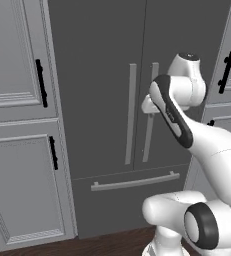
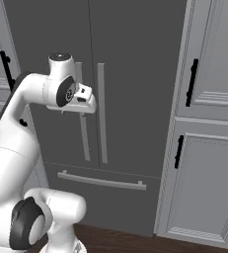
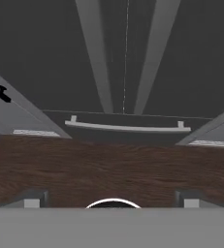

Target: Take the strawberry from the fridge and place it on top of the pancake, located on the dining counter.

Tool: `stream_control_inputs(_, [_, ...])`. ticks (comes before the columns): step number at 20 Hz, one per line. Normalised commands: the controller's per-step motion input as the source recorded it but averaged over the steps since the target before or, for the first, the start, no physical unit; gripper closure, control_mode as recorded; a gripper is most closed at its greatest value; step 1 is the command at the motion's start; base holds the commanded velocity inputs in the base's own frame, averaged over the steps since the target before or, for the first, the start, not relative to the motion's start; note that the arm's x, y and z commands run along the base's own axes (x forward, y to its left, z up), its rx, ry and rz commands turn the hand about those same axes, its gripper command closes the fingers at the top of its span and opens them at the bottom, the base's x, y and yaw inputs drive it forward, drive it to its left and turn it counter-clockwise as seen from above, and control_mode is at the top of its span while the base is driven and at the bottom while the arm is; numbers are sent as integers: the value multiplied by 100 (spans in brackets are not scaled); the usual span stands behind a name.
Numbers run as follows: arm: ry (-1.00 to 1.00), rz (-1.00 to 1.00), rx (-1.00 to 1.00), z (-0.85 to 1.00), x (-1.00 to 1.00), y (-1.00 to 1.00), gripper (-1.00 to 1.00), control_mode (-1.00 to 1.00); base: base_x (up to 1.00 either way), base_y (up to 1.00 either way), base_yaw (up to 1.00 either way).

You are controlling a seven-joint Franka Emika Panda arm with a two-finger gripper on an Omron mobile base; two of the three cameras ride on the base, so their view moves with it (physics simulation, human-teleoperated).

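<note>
White arm's bent up, end effector (image 3: 111, 202) aimed down before the shut fridge (image 1: 102, 90), fingers spread wide, empty.

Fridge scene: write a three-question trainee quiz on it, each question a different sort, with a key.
1. True or false: both doors of the fridge are shut.
2. Multiple choice: the bar handle of the bottom drawer lies A) vertical, B) horizontal, C) diagonal across the drawer front.
3. Fill in: in the hand view the fingers of the tool stand wide ____, with nothing between them.

Key:
1. True; the two long handles stand side by side at the closed centre seam.
2. B.
3. Apart; the wooden floor lies beyond them.
</note>
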Motion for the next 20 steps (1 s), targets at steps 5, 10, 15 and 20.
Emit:
stream_control_inputs(5, [-51, 0, -1, 0, 72, 0, -100, -100, 0, 0, 0])
stream_control_inputs(10, [-49, 0, 0, 0, 78, -8, -100, -100, 0, 0, 0])
stream_control_inputs(15, [-19, -5, 0, 0, 69, -28, -100, -100, 0, 0, 0])
stream_control_inputs(20, [0, -7, 1, -5, 57, -31, -100, -100, 0, 0, 0])
